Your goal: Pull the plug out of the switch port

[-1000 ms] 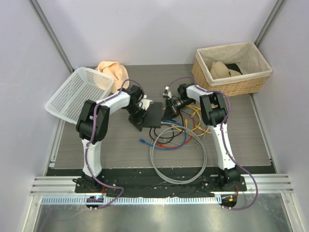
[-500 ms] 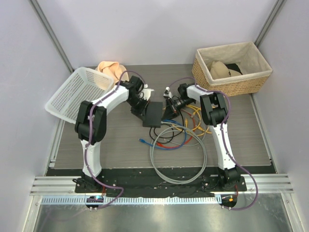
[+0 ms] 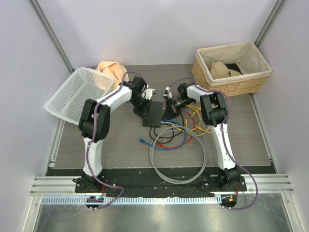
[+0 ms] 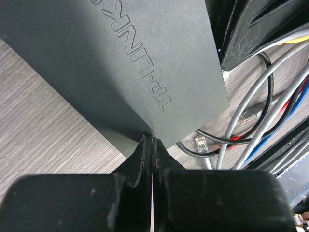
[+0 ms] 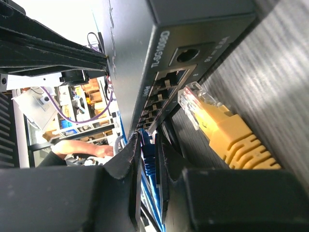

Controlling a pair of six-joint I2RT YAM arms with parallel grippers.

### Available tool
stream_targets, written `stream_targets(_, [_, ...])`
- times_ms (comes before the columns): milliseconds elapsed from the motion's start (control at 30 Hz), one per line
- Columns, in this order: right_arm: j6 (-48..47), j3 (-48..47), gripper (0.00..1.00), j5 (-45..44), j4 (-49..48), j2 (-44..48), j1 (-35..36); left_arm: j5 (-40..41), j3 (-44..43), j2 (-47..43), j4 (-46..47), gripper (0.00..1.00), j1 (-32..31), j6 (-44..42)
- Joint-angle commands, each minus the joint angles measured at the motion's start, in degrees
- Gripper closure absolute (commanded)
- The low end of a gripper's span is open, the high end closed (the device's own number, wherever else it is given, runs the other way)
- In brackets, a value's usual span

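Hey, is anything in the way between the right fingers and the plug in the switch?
Nothing visible. In the right wrist view the right gripper has its fingers on either side of the blue plug at the port row of the switch. The loose yellow plug lies beside the switch, off that path.

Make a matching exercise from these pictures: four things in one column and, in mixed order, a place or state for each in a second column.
Things
1. switch
2. yellow plug
3. wicker basket
4. blue plug

Places or states
A. far right corner
B. between the fingers of the right gripper
C. lying loose, not plugged in
D. centre, matte black

Pairs: 1-D, 2-C, 3-A, 4-B
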State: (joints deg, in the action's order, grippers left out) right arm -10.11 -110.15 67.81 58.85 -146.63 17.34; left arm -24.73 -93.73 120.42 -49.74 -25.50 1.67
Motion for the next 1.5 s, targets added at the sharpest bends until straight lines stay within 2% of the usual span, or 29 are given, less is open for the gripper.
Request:
stream_targets(0, [-2.2,2.5,0.99,-16.0,-3.6,-2.6,0.0,7.4,1.0,4.0,1.6,1.0,-0.7,-0.7])
stream_targets(167, [-4.7,3.5,0.99,-16.7,0.3,-2.2,-0.7,7.8,1.5,4.8,1.5,1.0,-0.9,-1.4])
stream_targets(500, [-1.5,3.5,0.99,-22.0,-3.5,0.1,-1.9,7.8,2.8,5.0,1.9,1.0,-1.0,-1.5])
stream_targets(700, [-4.0,7.0,0.99,-21.4,-1.3,0.2,-1.9,7.8,2.4,4.9,1.9,1.0,-0.9,-1.5])
stream_targets(900, [-3.1,5.8,0.99,-20.9,-1.9,0.2,-1.9,7.7,2.6,4.8,2.0,1.0,-1.0,-1.5])
stream_targets(1133, [-9.3,5.7,0.99,-20.0,-1.1,9.5,-3.4,7.2,2.9,4.5,2.1,1.0,-1.0,-1.5])
stream_targets(1267, [-14.0,3.6,0.99,-23.7,1.0,16.9,-5.1,7.1,2.9,4.4,2.2,1.0,-1.0,-1.5])
stream_targets(1467, [-19.6,-1.9,0.99,-29.0,6.0,20.9,-8.8,6.6,2.3,4.6,2.3,1.0,-1.0,-1.5])
